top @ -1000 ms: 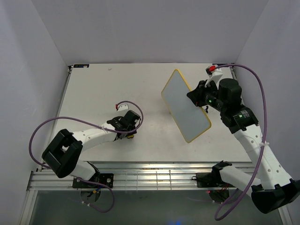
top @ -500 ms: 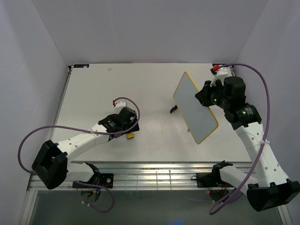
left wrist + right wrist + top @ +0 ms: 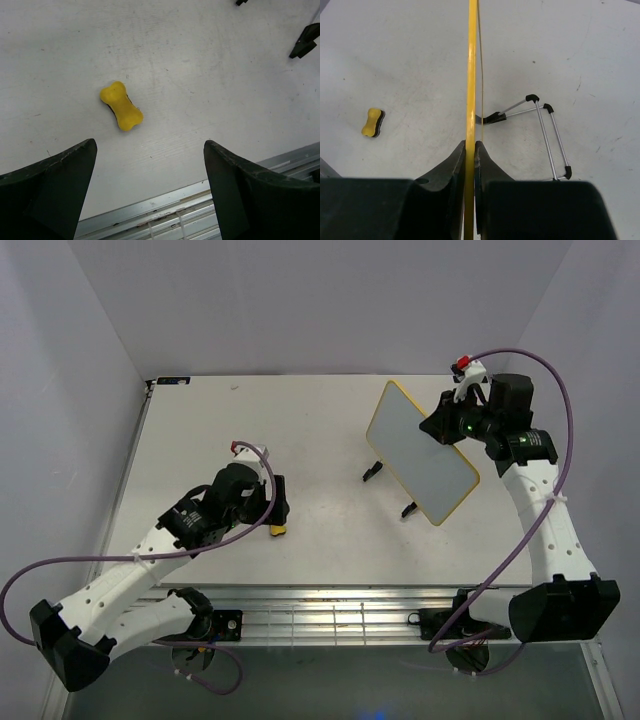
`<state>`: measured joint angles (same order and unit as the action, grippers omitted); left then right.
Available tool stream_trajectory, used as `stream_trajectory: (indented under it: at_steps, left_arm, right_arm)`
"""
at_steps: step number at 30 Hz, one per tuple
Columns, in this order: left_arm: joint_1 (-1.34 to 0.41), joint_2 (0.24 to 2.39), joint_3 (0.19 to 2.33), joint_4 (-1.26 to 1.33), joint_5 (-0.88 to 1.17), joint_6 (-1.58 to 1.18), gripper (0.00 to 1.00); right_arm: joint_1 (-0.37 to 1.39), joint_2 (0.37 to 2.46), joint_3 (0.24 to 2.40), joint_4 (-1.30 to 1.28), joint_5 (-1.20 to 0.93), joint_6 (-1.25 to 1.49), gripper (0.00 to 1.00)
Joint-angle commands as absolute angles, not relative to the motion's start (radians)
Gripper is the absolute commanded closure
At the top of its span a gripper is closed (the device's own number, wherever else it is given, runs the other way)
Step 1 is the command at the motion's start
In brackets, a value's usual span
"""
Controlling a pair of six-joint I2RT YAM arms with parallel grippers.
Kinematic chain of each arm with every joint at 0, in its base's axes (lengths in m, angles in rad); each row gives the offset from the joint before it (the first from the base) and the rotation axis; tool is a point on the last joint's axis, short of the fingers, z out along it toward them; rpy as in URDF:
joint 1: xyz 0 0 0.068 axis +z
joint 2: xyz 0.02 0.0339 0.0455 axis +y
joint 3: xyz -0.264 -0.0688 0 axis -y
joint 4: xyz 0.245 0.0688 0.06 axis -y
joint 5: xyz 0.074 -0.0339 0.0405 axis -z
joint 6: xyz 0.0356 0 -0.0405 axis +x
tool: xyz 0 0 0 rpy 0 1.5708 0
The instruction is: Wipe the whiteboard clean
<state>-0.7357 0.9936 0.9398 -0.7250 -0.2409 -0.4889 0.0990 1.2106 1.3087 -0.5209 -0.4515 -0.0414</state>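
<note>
The whiteboard point(image 3: 420, 450), blank white in a thin yellow frame, is held tilted at the right of the table, clear of the tabletop. My right gripper point(image 3: 443, 428) is shut on its far edge. In the right wrist view the frame point(image 3: 470, 75) runs edge-on between the closed fingers of that gripper point(image 3: 470, 145). The small yellow eraser block point(image 3: 277, 530) lies loose on the table. My left gripper point(image 3: 276, 498) hangs open well above it. In the left wrist view the eraser point(image 3: 121, 106) lies ahead of that gripper's point(image 3: 150, 145) wide-spread fingers.
A metal rail point(image 3: 330, 610) runs along the table's near edge, also visible below my left fingers as the rail point(image 3: 165, 212). The board's wire stand point(image 3: 550, 135) rests on the table. A red-tipped fitting point(image 3: 462, 367) sits on my right arm's wrist. Walls enclose three sides.
My left gripper has opened, let go of the eraser and drawn up and back from it. The right arm has carried the whiteboard to the right and further back.
</note>
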Motion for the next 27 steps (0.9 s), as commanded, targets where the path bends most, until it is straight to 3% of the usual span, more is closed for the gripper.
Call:
stream_trajectory:
  at_steps: [1,27]
  left_arm:
    - [-0.732,0.927,0.849,-0.645,-0.166,-0.410,0.02]
    - [-0.732,0.905,0.782,-0.601,-0.127,-0.396,0.02]
  right_arm:
    - [0.074,1.247,1.396,-0.436,-0.594,-0.080,0.92]
    - [0.023,1.428,1.430,-0.436,-0.704,-0.259,0.92]
